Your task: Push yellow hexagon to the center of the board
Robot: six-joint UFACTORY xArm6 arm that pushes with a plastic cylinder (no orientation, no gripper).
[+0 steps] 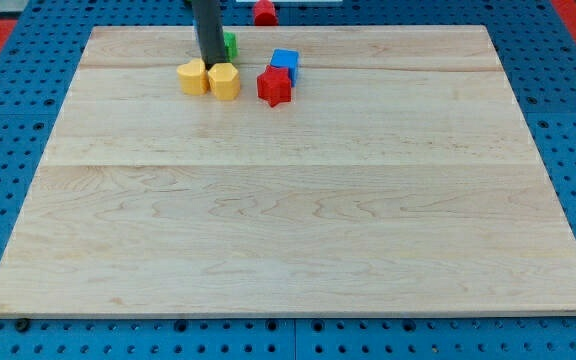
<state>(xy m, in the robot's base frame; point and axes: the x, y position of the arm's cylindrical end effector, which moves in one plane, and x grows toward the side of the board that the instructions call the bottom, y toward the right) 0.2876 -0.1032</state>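
Without any hand, the arm ends in a dark rod whose tip (211, 62) sits at the far edge of 2 yellow blocks, between them: a yellow hexagon block (224, 81) and a yellow rounded block (193, 76), touching, a little left of centre near the back of the pale wooden worktop (288, 220). Right of them lie a red star block (274, 87) and a blue cube (284, 64); a green block (230, 44) peeks behind the rod.

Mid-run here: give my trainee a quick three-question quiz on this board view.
1. True or false: my tip sits at the view's bottom edge.
2. Which block lies nearest the red star? A) blue block B) green block C) left yellow block
3. How many yellow blocks lie below my tip?

Key: 1 false: it is near the view's top, just above the gap between the left yellow block and the right yellow block. 2 A. 3 two.
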